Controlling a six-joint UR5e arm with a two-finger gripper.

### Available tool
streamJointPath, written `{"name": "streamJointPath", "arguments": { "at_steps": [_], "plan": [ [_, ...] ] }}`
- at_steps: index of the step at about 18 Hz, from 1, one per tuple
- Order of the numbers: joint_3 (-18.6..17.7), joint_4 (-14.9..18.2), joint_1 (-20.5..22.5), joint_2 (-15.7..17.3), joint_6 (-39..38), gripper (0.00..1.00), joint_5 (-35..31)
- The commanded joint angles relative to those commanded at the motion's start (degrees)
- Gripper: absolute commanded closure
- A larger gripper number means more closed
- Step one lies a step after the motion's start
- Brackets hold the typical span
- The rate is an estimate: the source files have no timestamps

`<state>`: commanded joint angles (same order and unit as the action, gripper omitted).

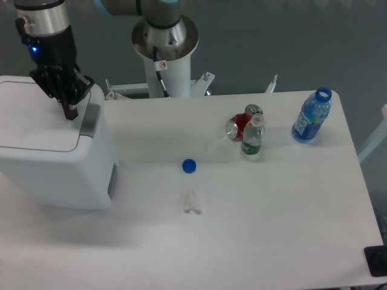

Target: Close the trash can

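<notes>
The trash can (pixel 54 163) is a large white boxy bin standing at the table's left side. Its flat white lid (pixel 36 118) lies down on the body, with the grey hinge strip (pixel 90 119) along its right edge. My gripper (pixel 70 112) hangs over the lid's back right corner, just left of the hinge strip. Its black fingers are drawn together into one tip, with nothing between them. I cannot tell whether the tip touches the lid.
On the table lie a blue bottle cap (pixel 189 165) and a small clear scrap (pixel 191 202). Farther right are a tipped red can (pixel 240 126), a small green-labelled bottle (pixel 253 138) and an open blue bottle (pixel 311 115). The robot's base (pixel 164 57) stands behind.
</notes>
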<state>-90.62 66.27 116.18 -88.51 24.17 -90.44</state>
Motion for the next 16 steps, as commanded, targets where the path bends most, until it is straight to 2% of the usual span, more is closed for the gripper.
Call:
{"name": "streamJointPath", "arguments": {
  "at_steps": [2, 3, 6, 7, 8, 9, 13, 16],
  "plan": [
    [0.2, -0.6, 2.6, 0.0, -0.2, 0.73, 0.7],
    [0.2, -0.8, 4.1, -0.1, -0.1, 0.53, 1.6],
    [0.2, -1.0, 9.0, -0.4, -0.1, 0.42, 2.2],
    [0.2, -1.2, 10.0, -0.7, 0.0, 0.35, 2.2],
    [0.2, -1.3, 11.3, -0.9, 0.1, 0.12, 2.2],
    [0.1, -1.3, 12.7, -1.6, 0.2, 0.00, 2.2],
    [0.1, -1.5, 17.9, -5.2, 0.5, 0.00, 2.1],
    [0.7, -3.0, 22.0, -9.5, 3.1, 0.00, 2.2]
  ]
}}
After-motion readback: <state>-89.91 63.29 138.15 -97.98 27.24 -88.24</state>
